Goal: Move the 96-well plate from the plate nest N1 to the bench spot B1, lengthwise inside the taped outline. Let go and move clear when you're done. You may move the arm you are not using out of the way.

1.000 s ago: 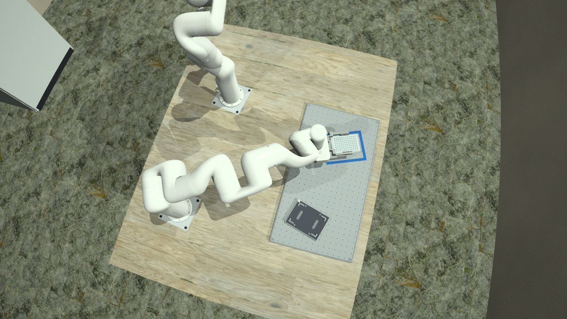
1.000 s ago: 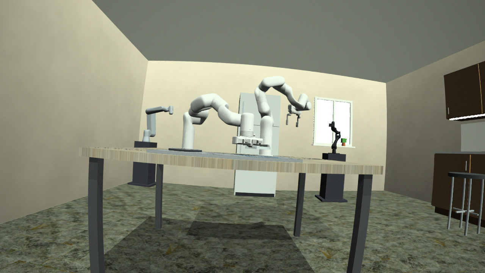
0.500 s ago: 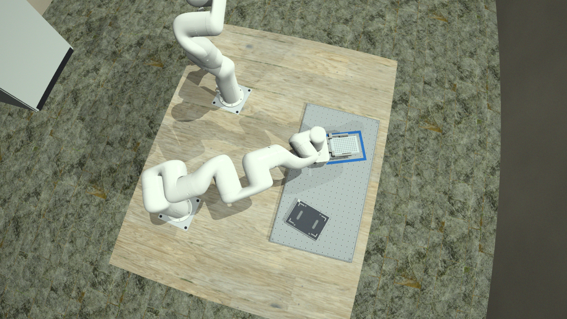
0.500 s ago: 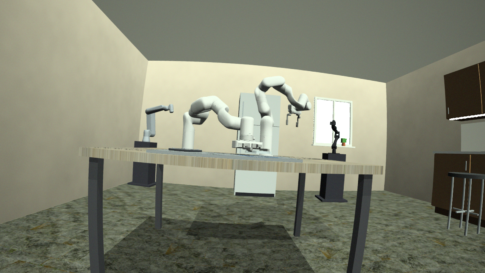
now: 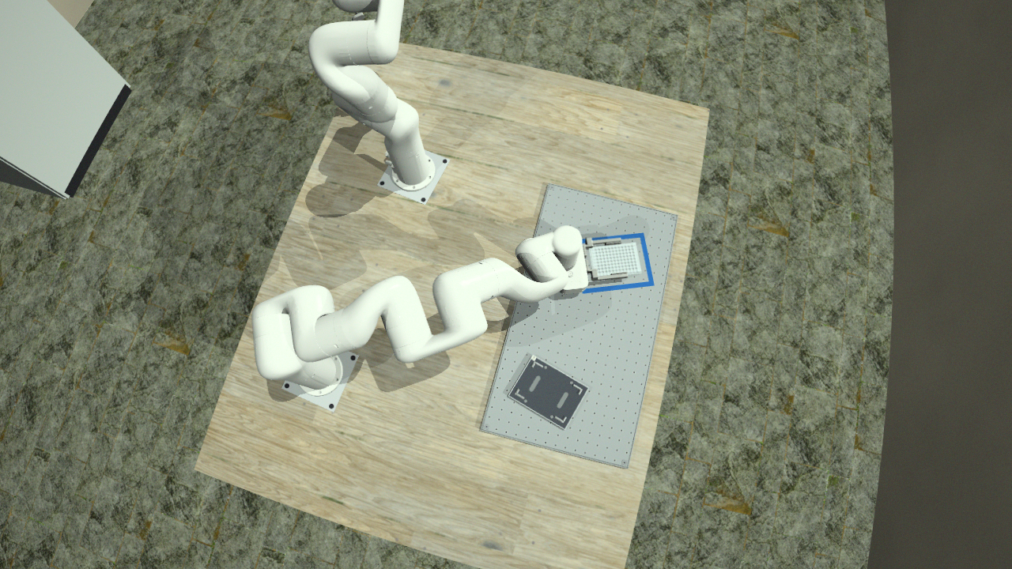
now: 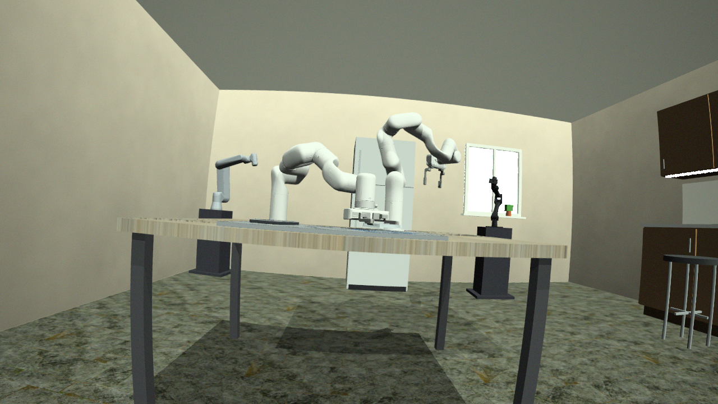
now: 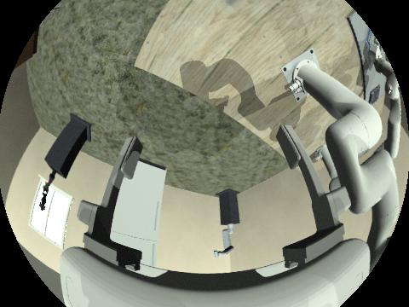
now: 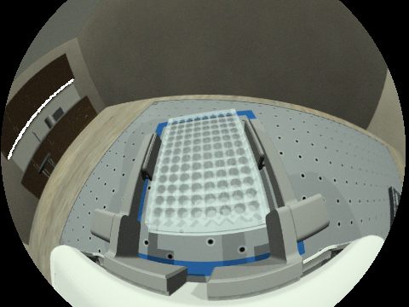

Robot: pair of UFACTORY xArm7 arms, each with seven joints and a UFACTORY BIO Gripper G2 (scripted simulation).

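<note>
Clasping the 96-well plate (image 5: 617,259) (image 6: 389,226) (image 8: 209,170) within the blue outline (image 5: 647,258) (image 7: 369,38) (image 8: 204,268) is the right gripper (image 5: 613,259) (image 6: 371,220) (image 7: 377,52) (image 8: 204,147); the left gripper (image 6: 432,184) (image 7: 210,142) gapes wide.

Compared with a second ago, the right hand (image 5: 615,259) (image 6: 380,221) (image 8: 204,154) is lower down, and it took the clear plate (image 5: 622,258) (image 6: 389,226) (image 8: 209,170) down with it. Most of that drop came in the first half second; only a tiny bit came after. The plate also slid a little, away from one long side of the blue outline (image 5: 647,263) (image 8: 204,268) and more toward its middle. The right arm (image 5: 459,293) (image 6: 303,150) bent down a bit too. At the back, the black robot (image 6: 497,198) stands straighter, and the grey robot (image 6: 223,175) has its tip up a little.
</note>
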